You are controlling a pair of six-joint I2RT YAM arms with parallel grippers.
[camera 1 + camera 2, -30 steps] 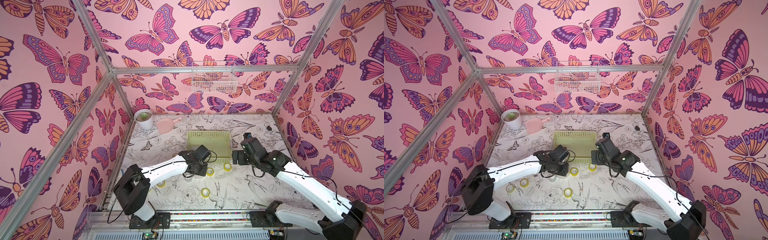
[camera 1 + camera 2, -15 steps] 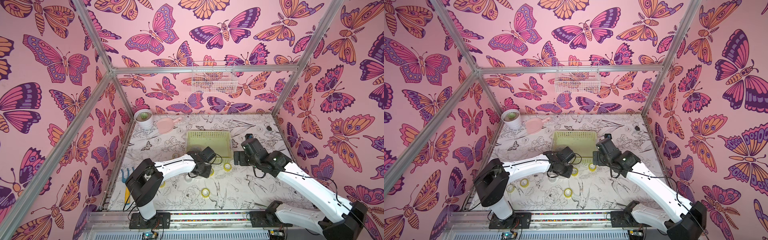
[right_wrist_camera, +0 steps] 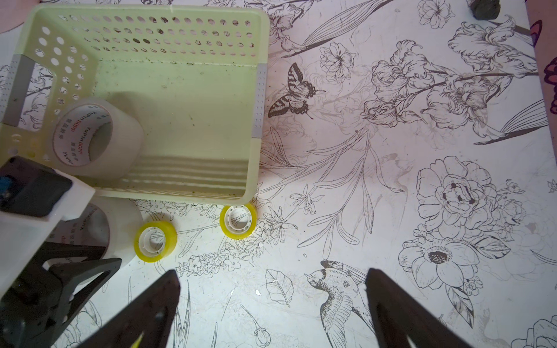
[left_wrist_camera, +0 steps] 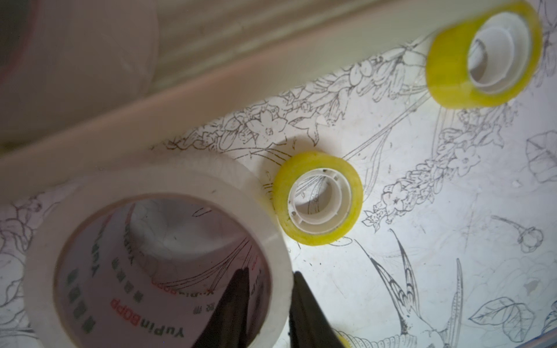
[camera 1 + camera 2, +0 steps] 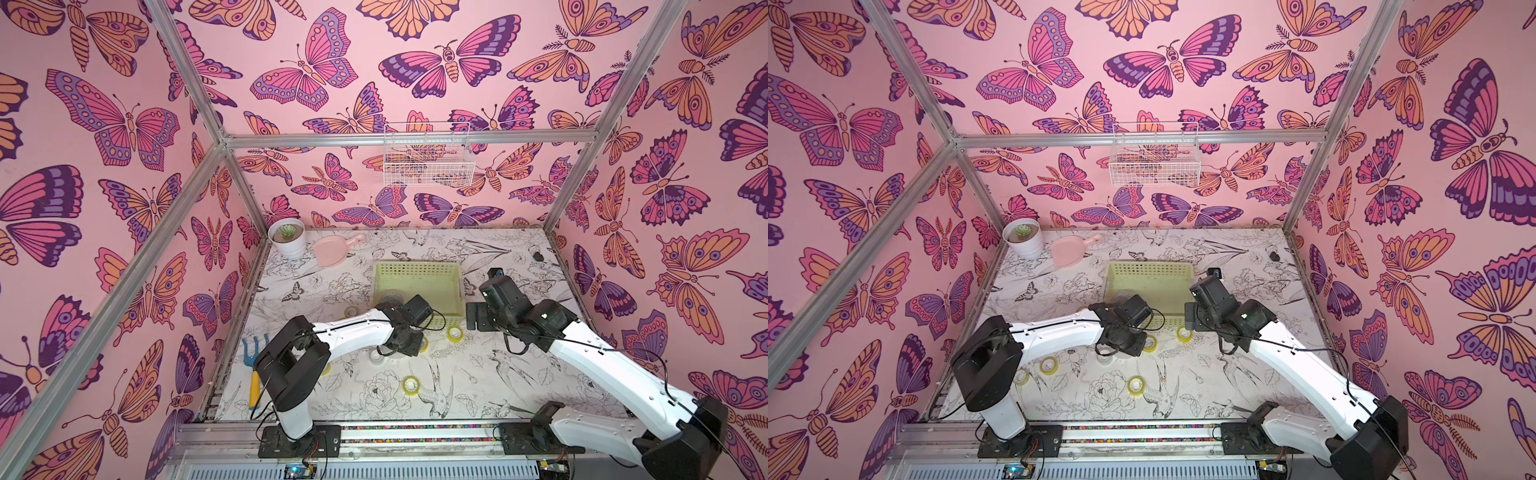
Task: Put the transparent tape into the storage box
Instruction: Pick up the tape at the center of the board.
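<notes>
A large roll of transparent tape (image 4: 150,186) with a white printed core lies just outside the near wall of the pale yellow-green storage box (image 5: 417,272) (image 3: 187,114). My left gripper (image 4: 269,272) is shut on that roll's wall, one finger inside the core and one outside. In both top views the left wrist hides this roll. A second transparent roll (image 3: 90,135) lies inside the box at its corner. My right gripper (image 3: 272,272) (image 5: 476,316) hangs open over bare table, to the right of the box's front corner.
Small yellow tape rolls (image 4: 281,192) (image 4: 446,69) (image 5: 455,332) (image 5: 410,385) dot the table in front of the box, one touching the held roll. A potted succulent (image 5: 286,239) and pink scoop (image 5: 330,251) stand at the back left. A garden fork (image 5: 253,374) lies along the left edge, and a white wire basket (image 5: 428,160) hangs on the back wall.
The left arm's shoulder and elbow have swung to the right, and its jaws have narrowed onto the roll's wall. The right arm has not moved.
</notes>
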